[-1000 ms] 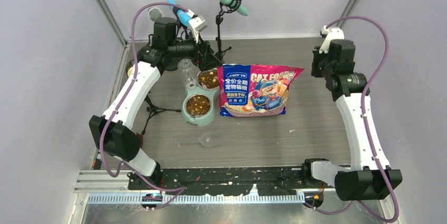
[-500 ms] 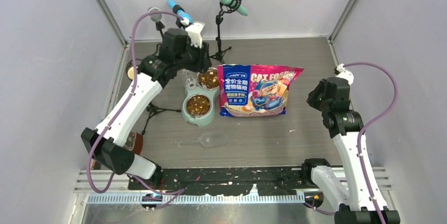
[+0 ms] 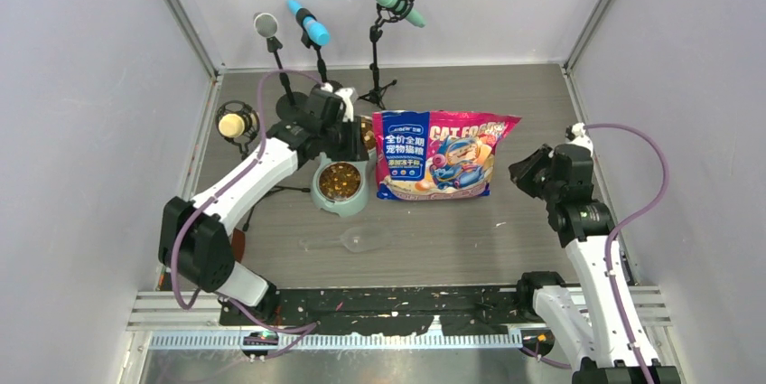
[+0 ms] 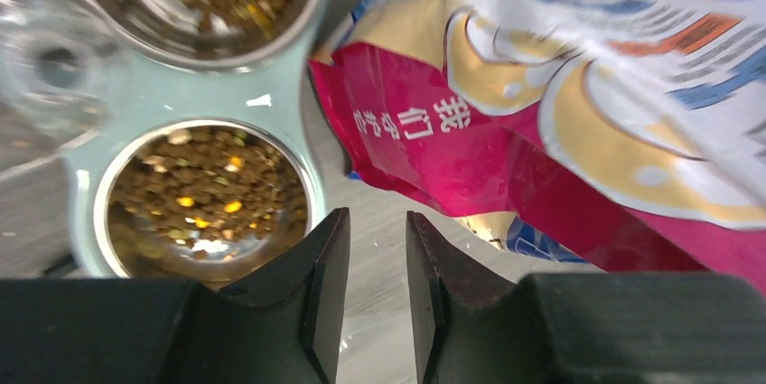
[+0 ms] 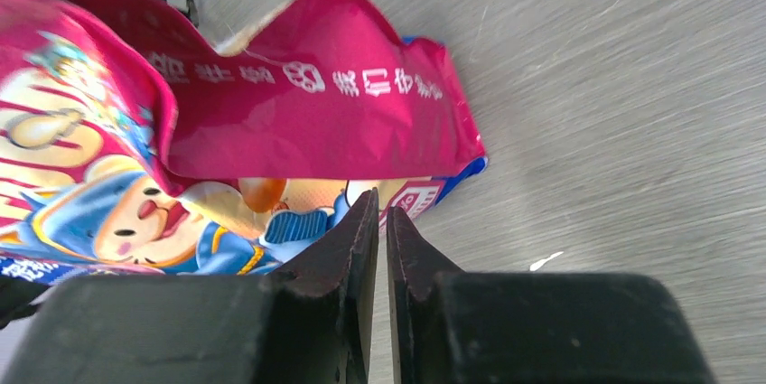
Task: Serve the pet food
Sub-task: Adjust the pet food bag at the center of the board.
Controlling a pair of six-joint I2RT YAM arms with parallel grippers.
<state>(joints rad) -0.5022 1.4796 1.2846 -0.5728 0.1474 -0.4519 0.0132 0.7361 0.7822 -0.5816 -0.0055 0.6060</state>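
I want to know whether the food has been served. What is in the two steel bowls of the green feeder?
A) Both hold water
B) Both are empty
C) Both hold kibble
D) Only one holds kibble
C: the left wrist view shows brown kibble lying in both steel bowls of the green feeder.
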